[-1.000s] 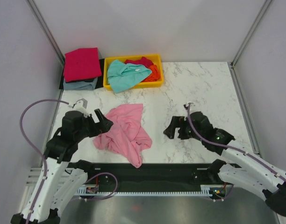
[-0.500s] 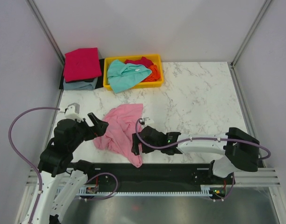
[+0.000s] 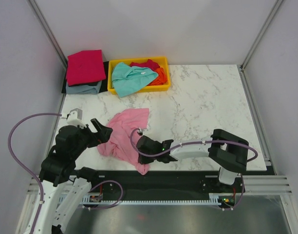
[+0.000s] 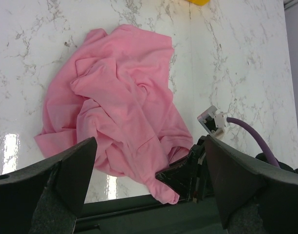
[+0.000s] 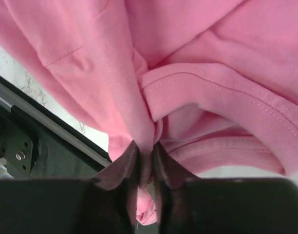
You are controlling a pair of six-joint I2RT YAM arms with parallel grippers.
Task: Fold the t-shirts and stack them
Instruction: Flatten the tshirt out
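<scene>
Pale grey walls enclose the white marbled table (image 3: pixel 207 97). The light pink t-shirt (image 3: pixel 124 134) lies crumpled at the table's near edge, left of centre, with one tip hanging over the edge. In the far left corner a folded crimson t-shirt (image 3: pixel 85 66) rests on a grey-blue t-shirt (image 3: pixel 83 89). Just beside them the yellow tray (image 3: pixel 166 68) holds a bunched teal t-shirt (image 3: pixel 129 78), a red t-shirt (image 3: pixel 146 64) and an orange t-shirt (image 3: pixel 160 75). The right gripper (image 5: pixel 146 163) is clenched on a fold of the pink fabric. The left gripper (image 3: pixel 103 130) hovers at the shirt's left edge, jaws spread wide and holding nothing.
</scene>
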